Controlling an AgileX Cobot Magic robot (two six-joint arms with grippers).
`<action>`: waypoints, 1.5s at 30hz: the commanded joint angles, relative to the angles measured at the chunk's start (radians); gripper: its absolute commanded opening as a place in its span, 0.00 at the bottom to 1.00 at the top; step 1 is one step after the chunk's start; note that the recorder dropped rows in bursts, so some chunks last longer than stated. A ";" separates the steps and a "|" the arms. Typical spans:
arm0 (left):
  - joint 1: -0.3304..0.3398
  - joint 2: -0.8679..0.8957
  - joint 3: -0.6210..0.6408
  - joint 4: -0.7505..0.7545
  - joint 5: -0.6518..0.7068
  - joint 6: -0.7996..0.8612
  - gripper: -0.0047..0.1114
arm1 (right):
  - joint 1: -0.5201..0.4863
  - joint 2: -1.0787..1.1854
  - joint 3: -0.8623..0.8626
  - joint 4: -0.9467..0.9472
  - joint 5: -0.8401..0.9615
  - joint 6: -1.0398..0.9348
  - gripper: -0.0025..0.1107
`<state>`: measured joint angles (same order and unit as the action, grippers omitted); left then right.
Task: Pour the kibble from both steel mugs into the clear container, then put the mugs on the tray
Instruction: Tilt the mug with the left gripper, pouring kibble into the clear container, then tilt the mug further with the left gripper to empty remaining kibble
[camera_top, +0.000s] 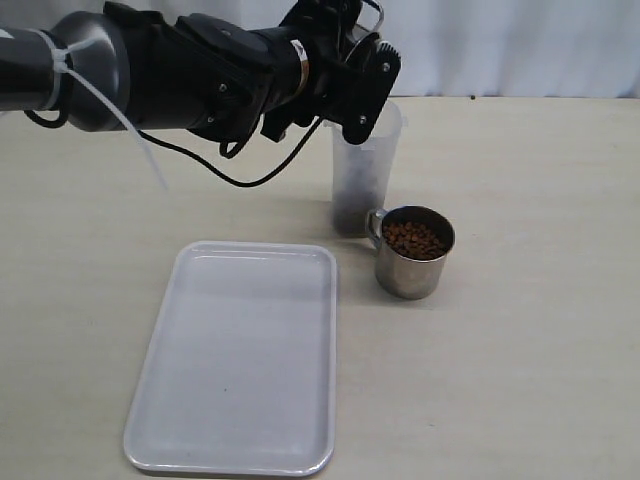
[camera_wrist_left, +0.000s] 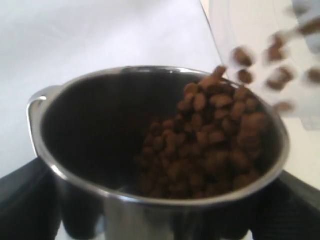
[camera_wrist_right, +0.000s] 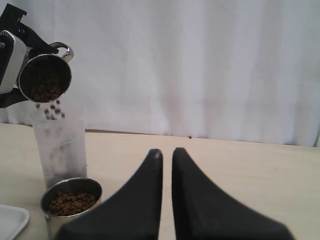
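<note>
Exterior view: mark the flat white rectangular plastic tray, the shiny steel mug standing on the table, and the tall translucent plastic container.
white plastic tray (camera_top: 240, 350), exterior view, bare floor of the tray.
standing steel mug (camera_top: 408, 278), exterior view, outer side wall.
translucent plastic container (camera_top: 375, 170), exterior view, side wall.

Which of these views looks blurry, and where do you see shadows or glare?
Left wrist view: the falling kibble is smeared by motion, and the held mug looks soft, close to the lens. Exterior view: sharp, shadows faint, bright glints on the standing mug. Right wrist view: evenly lit, the right pincer a dark shape in front.
</note>
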<state>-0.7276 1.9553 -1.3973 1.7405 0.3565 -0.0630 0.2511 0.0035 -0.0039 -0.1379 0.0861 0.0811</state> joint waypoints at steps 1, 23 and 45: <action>-0.005 -0.009 -0.012 0.004 0.012 0.006 0.04 | -0.004 -0.003 0.004 0.004 -0.006 0.008 0.07; -0.005 -0.009 -0.012 0.004 -0.011 0.056 0.04 | -0.004 -0.003 0.004 0.004 -0.006 0.008 0.07; -0.005 -0.009 -0.012 0.004 -0.028 0.127 0.04 | -0.004 -0.003 0.004 0.004 -0.006 0.008 0.07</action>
<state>-0.7276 1.9553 -1.3981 1.7405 0.3326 0.0578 0.2511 0.0035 -0.0039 -0.1379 0.0861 0.0811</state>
